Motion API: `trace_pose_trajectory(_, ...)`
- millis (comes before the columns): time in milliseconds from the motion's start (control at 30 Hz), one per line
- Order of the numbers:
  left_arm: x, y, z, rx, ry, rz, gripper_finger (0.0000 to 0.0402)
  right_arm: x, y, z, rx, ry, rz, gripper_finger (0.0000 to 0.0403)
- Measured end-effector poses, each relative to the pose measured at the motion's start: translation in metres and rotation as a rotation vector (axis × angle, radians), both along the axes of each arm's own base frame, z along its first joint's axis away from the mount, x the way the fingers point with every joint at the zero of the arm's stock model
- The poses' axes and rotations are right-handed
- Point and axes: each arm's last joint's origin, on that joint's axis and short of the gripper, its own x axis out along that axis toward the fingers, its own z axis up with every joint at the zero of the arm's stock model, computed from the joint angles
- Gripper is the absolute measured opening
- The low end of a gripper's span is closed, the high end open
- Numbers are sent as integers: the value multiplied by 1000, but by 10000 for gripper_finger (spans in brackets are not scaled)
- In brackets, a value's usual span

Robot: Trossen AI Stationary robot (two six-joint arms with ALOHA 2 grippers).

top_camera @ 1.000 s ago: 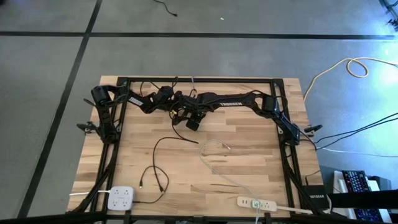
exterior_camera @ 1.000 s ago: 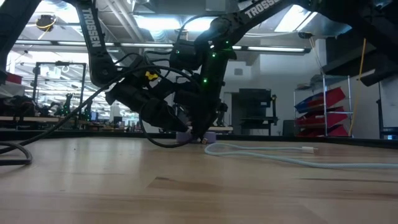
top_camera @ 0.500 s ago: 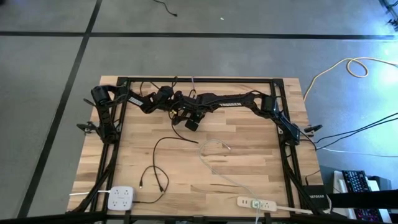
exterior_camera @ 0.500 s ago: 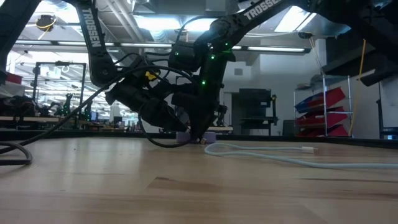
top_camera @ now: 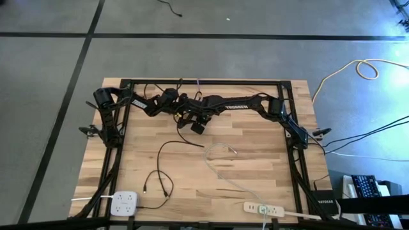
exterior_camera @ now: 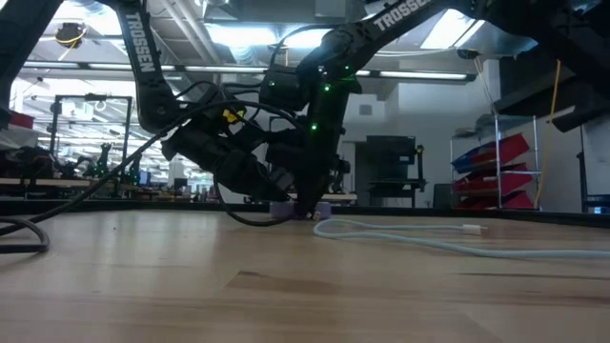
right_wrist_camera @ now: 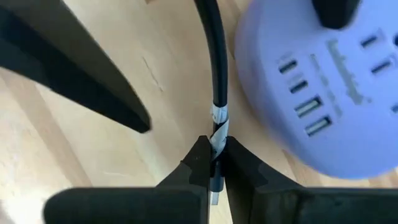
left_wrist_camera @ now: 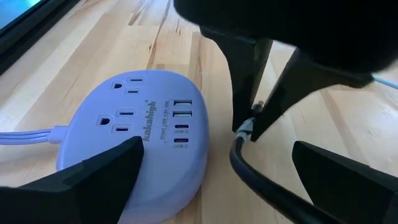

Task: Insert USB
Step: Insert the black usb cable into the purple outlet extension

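Cable [right_wrist_camera: 217, 74]: black, thin, limp; light plug end stiff, best held just behind the connector. Lies on table [left_wrist_camera: 348, 106] beside hub [left_wrist_camera: 134, 146], near its USB ports [left_wrist_camera: 180, 115]. Right gripper [right_wrist_camera: 213, 163] pinched shut on the plug end. Left gripper [left_wrist_camera: 217, 177] spread wide, empty, flanking the hub. Connector tip sticking out past the fingers; orientation probably unreadable. Low view: contact point lost behind arms.

Even overhead light, backlit arms against bright ceiling lamps [exterior_camera: 238, 33], blurred near pincer fingers [right_wrist_camera: 93, 87] in wrist views.
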Motion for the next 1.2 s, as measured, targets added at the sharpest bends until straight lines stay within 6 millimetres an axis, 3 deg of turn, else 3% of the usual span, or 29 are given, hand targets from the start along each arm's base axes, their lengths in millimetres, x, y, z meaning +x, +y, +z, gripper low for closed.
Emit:
trace_pose_trajectory(133, -1, -3, 2, -66, 2, -60, 400, -1, 10, 4, -6, 30, -17, 2)
trace_pose_trajectory(367, -6, -3, 21, -111, -43, -79, 400, -7, 36, 41, -139, -1, -100, 1)
trace_pose_trajectory(500, -12, -5, 22, -100, -38, -103, 400, -10, 51, 47, -196, -45, -144, 1)
trace_pose_trajectory(800, -20, -3, 20, 5, -64, -134, 400, -5, 76, 13, -260, -382, -296, 0)
trace_pose_trajectory(1033, -27, 8, 27, -21, -171, -99, 400, -14, 93, 7, -406, -438, -425, 0)
trace_pose_trajectory(1200, -30, 17, 30, -4, -195, -62, 400, -31, 89, 0, -394, -487, -483, 0)
